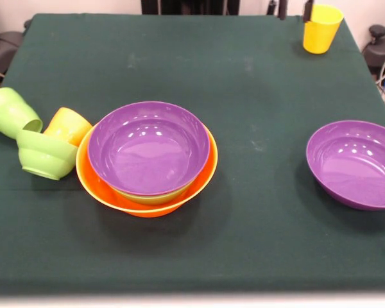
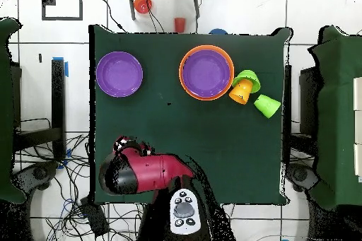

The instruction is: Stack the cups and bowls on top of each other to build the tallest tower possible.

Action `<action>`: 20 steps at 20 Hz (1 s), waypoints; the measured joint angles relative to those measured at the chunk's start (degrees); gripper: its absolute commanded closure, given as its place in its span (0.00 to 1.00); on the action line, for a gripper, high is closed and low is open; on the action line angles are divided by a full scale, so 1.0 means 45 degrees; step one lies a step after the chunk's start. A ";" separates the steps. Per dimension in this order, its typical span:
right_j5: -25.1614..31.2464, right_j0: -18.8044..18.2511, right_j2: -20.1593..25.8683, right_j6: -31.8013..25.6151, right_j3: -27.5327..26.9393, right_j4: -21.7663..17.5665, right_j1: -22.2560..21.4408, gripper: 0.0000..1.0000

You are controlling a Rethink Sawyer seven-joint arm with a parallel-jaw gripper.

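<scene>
Tower [image 1: 147,160]: glossy round bowls nested, purple innermost, orange outermost; end effector [image 1: 294,9] open, beside tapered yellow cup [image 1: 321,29].

I see the tower [image 1: 147,160], purple inside orange; a second purple bowl [image 1: 356,163] apart; toppled green cup [image 1: 11,112], yellow cup [image 1: 67,125]; another yellow cup [image 1: 321,29] upright.

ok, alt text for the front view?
A purple bowl sits nested in an orange bowl on a green table, with a second purple bowl alone at right. A yellow cup stands at the far edge.
</scene>
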 measured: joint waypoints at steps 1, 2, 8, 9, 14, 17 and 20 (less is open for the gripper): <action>0.0005 -0.0004 -0.0004 0.0000 -0.0016 0.0063 -0.0012 0.00; 0.0008 -0.0022 -0.0004 0.0000 -0.0031 0.0182 -0.0041 0.00; 0.0008 0.0039 -0.0291 0.0000 -0.0090 0.0298 -0.0352 0.00; 0.0008 0.0021 -0.0290 0.0000 -0.0086 0.0298 -0.0424 0.00; 0.0058 -0.0526 -0.0061 0.0000 0.0018 0.0351 -0.1318 0.00; 0.0209 -0.0922 0.0082 0.0000 0.0061 0.0388 -0.1779 0.00; 0.0260 -0.1327 0.0225 0.0000 0.0059 0.0417 -0.2116 0.00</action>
